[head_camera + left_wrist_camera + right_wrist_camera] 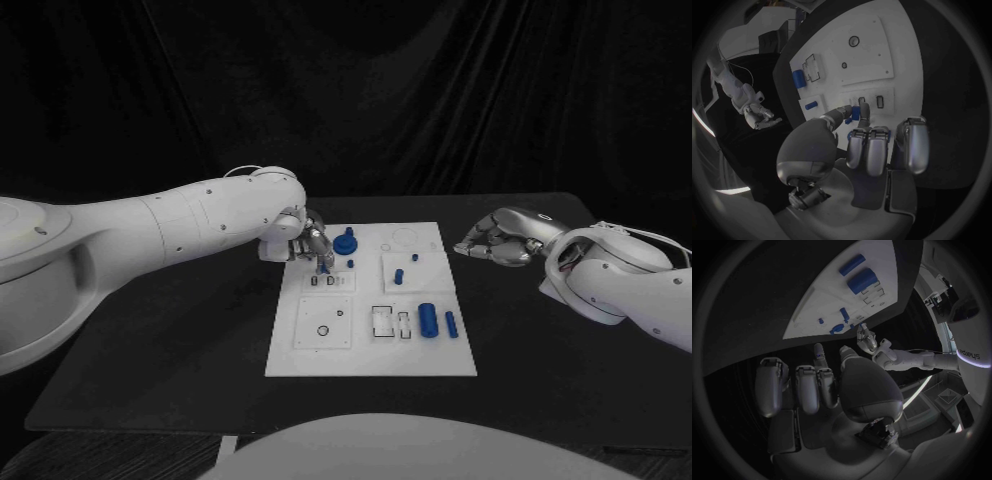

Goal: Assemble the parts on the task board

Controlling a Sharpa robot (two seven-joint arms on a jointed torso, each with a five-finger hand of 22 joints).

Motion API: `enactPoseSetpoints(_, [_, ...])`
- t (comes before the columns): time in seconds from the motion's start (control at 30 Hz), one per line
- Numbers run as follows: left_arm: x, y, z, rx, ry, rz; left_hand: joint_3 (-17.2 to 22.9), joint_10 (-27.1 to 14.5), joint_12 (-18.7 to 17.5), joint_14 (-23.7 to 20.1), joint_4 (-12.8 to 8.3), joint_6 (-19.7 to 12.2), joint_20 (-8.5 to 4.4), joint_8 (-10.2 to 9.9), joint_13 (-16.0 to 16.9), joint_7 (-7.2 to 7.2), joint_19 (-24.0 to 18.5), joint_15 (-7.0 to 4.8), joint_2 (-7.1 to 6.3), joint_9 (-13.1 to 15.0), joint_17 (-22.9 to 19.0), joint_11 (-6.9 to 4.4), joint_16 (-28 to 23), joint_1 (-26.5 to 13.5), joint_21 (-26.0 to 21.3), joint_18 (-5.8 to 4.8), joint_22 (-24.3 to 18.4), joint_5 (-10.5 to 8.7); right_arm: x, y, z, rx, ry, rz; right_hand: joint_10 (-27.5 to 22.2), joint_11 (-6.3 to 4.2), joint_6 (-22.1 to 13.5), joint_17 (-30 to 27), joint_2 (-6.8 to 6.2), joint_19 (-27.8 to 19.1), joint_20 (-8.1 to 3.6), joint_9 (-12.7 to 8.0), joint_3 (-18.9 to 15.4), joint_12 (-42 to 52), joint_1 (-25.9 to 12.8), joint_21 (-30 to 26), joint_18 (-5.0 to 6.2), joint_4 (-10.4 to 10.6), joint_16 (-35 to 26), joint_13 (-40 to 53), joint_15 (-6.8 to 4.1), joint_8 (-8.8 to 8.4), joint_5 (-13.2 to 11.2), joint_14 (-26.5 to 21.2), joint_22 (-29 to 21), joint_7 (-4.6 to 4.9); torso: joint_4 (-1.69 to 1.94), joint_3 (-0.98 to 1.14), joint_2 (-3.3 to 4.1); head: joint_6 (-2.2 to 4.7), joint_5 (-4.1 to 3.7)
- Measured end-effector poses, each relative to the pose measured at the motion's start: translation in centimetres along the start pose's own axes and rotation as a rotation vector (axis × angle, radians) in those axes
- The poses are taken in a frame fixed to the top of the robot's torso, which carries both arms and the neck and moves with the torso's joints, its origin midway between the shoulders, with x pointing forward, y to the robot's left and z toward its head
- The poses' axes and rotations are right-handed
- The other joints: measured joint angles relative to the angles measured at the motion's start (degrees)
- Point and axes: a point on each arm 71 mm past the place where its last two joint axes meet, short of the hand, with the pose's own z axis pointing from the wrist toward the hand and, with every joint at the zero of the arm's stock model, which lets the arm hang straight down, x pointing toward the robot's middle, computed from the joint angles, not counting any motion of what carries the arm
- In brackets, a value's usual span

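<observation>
Head view: the white task board (372,355) lay at the middle of the black worktop (173,350), its long sides running from the near edge toward the far edge. The left hand (307,242) reached over the board's far left corner, its fingers (864,111) pinched narrowly on a small blue part (855,114) held just above the board, as the left wrist view showed. Just beside that hand, on the board's far portion, stood a blue knob-shaped part (345,241). Two small blue pegs (397,271) sat on a square raised plate near the board's middle, one of them close to the plate's far edge. Toward the near right side lay a thick blue cylinder (428,320) and, beside it, a slimmer blue rod (451,323), both parallel to the long sides. Two small dark-rimmed holes showed in a raised plate at the near left.

The right hand (490,243) hovered off the board's far right corner, above the bare worktop, its fingers curled inward with nothing between them; the right wrist view showed the same loosely closed pose. On the robot's body in that view, partial lettering (967,351) could be seen, too distorted to read with certainty.
</observation>
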Motion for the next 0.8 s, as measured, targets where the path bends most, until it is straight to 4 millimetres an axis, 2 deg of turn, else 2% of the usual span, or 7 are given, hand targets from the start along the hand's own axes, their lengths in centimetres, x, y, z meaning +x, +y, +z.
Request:
enactPoseSetpoints(0.13, [-0.2,0.0,0.2,-0.009,0.008,-0.002,0.0,0.0,0.0,0.0,0.0,0.4,0.00,-0.7,0.0,-0.39,0.0,0.00,-0.13,-0.5,0.0,0.00,0.0,-0.5,0.0,0.00,0.0,-1.42,0.0,0.0,0.0,0.000,0.000,0.000,0.0,0.00,0.0,0.0,0.07,0.0,0.00,0.0,0.0,0.0,0.1,0.0,0.00,0.0,0.0,0.0,0.00,0.00,0.0,0.0,0.0,0.00,0.00,-0.02,0.08,0.00,0.01])
enactPoseSetpoints(0.17, [-0.2,0.0,0.2,-0.011,0.009,-0.003,1.7,0.0,0.0,0.0,-1.7,0.6,0.00,-0.7,0.0,-0.17,0.0,0.00,-0.04,-0.6,0.0,0.00,0.0,-0.7,0.0,0.00,0.0,-1.59,0.0,0.0,0.0,0.000,0.000,0.000,0.0,0.00,0.0,0.0,0.07,0.0,0.00,0.0,0.0,0.0,0.1,0.0,0.00,0.0,0.0,0.0,0.00,0.00,0.0,0.0,0.0,0.00,0.01,-0.02,0.09,0.00,0.00])
enactPoseSetpoints(0.2, [-0.2,0.1,0.3,-0.012,0.010,-0.004,2.1,0.0,0.0,0.0,-2.1,0.6,0.00,-0.7,0.0,-0.16,0.0,0.00,-0.13,-0.7,0.0,0.00,0.0,-1.1,0.0,0.00,0.0,-1.60,0.0,0.0,0.0,0.000,0.000,0.000,0.0,0.00,0.0,0.0,0.07,0.0,0.00,0.0,0.0,0.0,0.1,0.0,0.00,0.0,0.0,0.0,0.00,0.00,0.0,0.0,0.0,0.00,0.02,-0.03,0.10,0.00,-0.02])
enactPoseSetpoints(0.8, [1.0,-0.1,1.2,-0.017,0.035,-0.007,2.6,0.0,0.0,0.0,-2.6,0.7,0.00,-1.6,0.0,-0.08,0.0,0.00,0.28,-1.3,0.0,0.00,0.0,-1.7,0.0,0.00,0.0,-3.46,0.0,0.0,0.0,0.000,0.001,0.001,0.0,0.00,0.0,0.0,0.06,0.0,0.00,0.0,0.0,0.0,0.1,0.0,0.00,0.0,0.0,0.0,0.00,0.00,0.0,0.0,0.0,0.00,0.10,-0.03,0.02,0.01,0.04])
